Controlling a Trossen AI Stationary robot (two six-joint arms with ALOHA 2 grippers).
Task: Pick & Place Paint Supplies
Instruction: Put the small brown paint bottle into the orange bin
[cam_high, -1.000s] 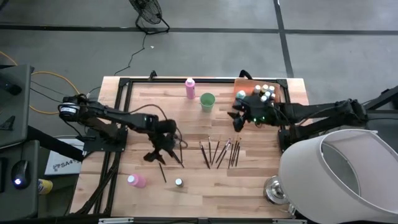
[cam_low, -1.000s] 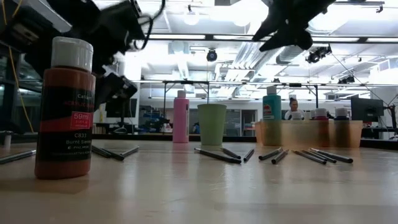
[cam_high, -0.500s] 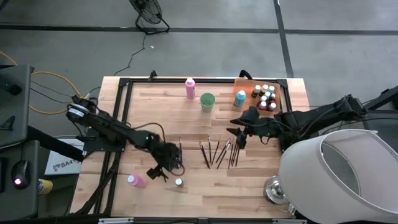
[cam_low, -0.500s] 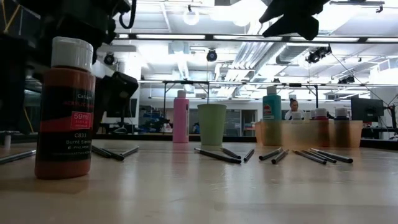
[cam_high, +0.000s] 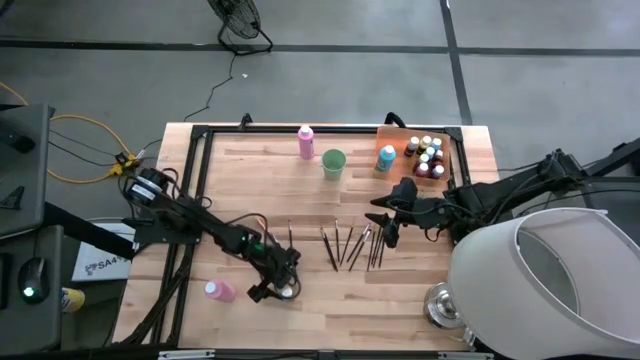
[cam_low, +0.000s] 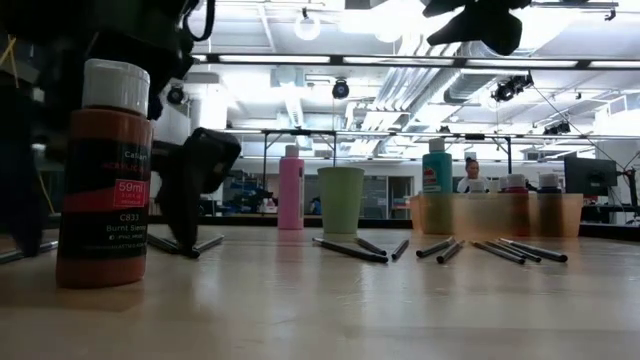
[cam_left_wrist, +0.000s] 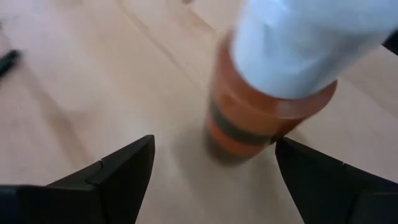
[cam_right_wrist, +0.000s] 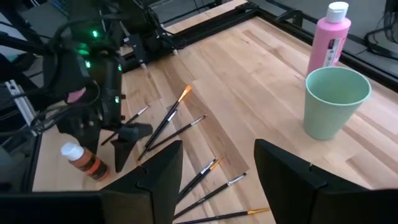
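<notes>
Two pink bottles (cam_high: 306, 141) stand on the desk (cam_high: 420, 290), one teal bottle (cam_high: 387, 157) in the orange tray (cam_high: 455, 150). The left gripper (cam_high: 277, 288) reaches low, jaws spread around an upright brown paint bottle (cam_low: 103, 175). The right gripper (cam_high: 385, 225) hovers over the brushes (cam_high: 352, 243), jaws apart, holding nothing.

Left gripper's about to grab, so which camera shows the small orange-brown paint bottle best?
Low view: the small orange-brown paint bottle stands upright, label and pale cap sharp. Left wrist view shows it blurred, beyond the open left gripper. Right wrist view shows it small. High view shows only its cap.
</notes>
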